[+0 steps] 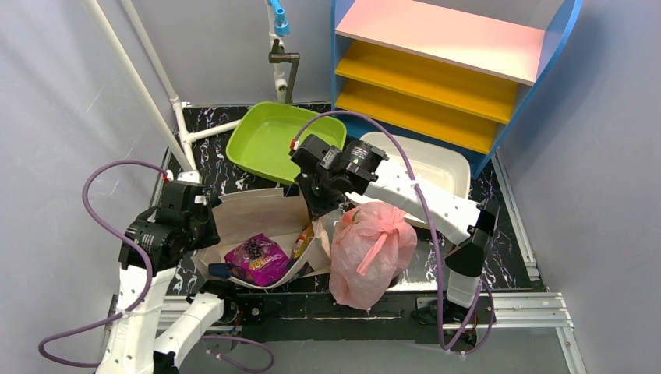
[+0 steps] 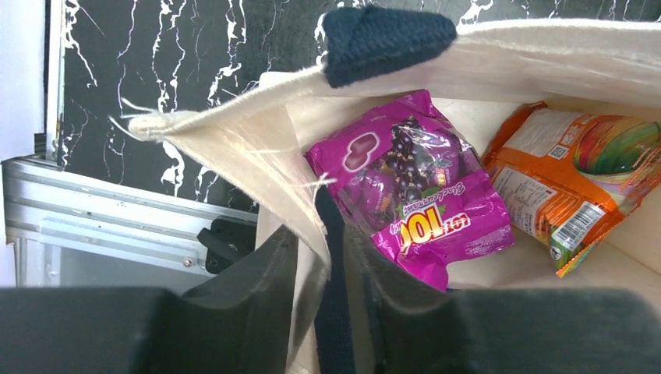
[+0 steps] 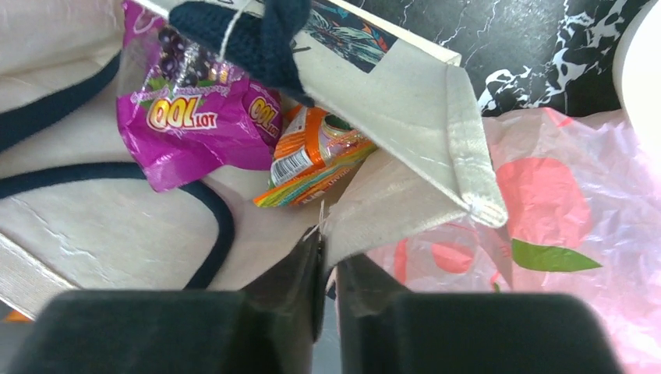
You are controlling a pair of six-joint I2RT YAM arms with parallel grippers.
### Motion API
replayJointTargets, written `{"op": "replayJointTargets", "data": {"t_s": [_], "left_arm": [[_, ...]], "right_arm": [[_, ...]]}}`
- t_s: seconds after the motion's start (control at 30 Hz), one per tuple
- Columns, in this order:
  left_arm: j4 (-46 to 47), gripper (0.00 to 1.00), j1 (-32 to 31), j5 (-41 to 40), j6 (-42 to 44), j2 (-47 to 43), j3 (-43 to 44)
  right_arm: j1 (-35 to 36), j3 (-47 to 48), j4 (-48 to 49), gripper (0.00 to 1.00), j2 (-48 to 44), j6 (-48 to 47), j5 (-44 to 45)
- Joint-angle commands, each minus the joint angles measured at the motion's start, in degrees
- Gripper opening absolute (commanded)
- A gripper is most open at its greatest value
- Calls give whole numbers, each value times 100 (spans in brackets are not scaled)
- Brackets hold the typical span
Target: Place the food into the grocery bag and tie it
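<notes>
The grocery bag (image 1: 370, 253) is a pink, crinkly plastic bag that bulges and is knotted at the top. It stands right of a beige canvas tote (image 1: 257, 214) and also shows in the right wrist view (image 3: 561, 210). The food is hidden. My left gripper (image 2: 323, 234) is shut on the tote's left rim (image 2: 234, 148) and its navy strap. My right gripper (image 3: 329, 249) is shut on the tote's right rim (image 3: 405, 101), close to the pink bag. From above, the left gripper (image 1: 204, 227) and right gripper (image 1: 319, 209) hold opposite sides of the tote.
Inside the tote lie a purple snack packet (image 1: 257, 259) and an orange one (image 1: 302, 241). A green tub (image 1: 269, 140) and a white tub (image 1: 436, 160) sit behind. A coloured shelf (image 1: 452, 70) stands at the back right, and white pipes (image 1: 167, 86) at the back left.
</notes>
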Motion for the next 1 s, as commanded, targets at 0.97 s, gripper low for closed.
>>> {"op": "replayJointTargets", "data": {"t_s": [0.97], "left_arm": [[969, 5, 39, 2189, -739, 170, 339]], "right_arm": [[-1567, 1023, 1797, 27, 157, -2408, 835]]}}
